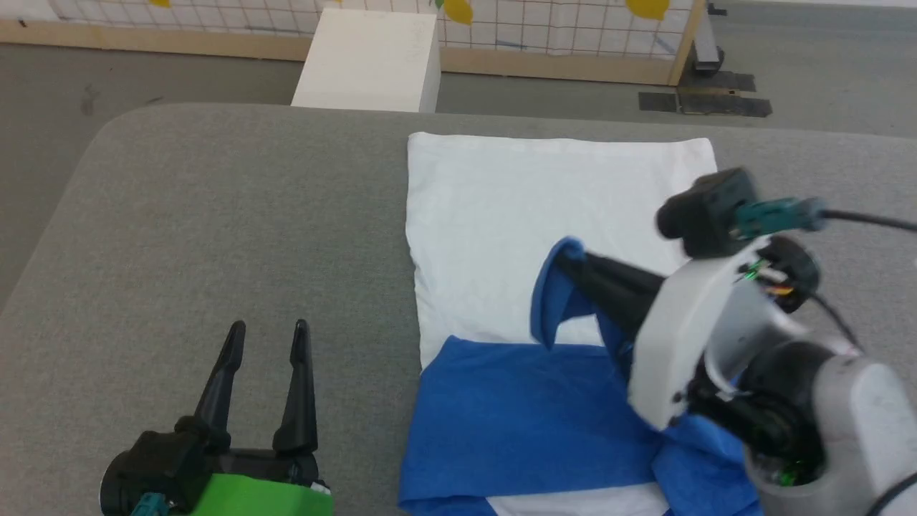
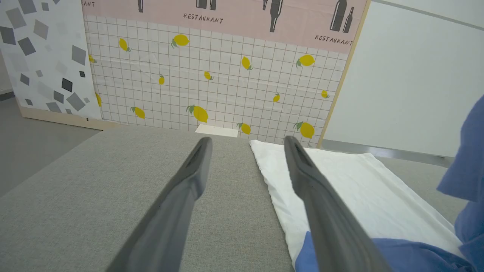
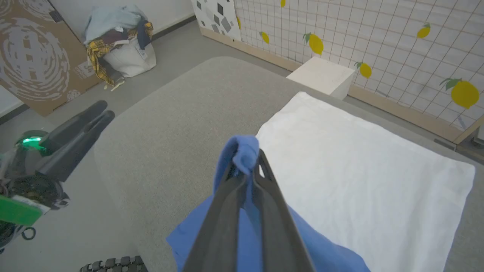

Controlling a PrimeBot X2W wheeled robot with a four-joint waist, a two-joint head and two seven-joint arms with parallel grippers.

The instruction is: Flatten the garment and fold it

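The garment (image 1: 544,208) lies on the grey table (image 1: 236,215), its white body flat toward the far side and a bright blue sleeve folded across the near part. My right gripper (image 1: 569,259) is shut on a blue sleeve end, lifted above the white body; in the right wrist view the blue cloth (image 3: 242,151) bunches between the closed fingertips of my right gripper (image 3: 247,158). My left gripper (image 1: 266,331) stands open over bare table to the left of the garment, holding nothing. In the left wrist view my left gripper (image 2: 247,141) is spread, with the garment's white edge (image 2: 340,181) showing between its fingers.
A white box (image 1: 369,61) stands on the floor beyond the table's far edge, before a lemon-patterned partition (image 2: 211,83). A bag with a pile of clothes (image 3: 121,41) and a cardboard sheet (image 3: 34,56) sit on the floor off the table's left side.
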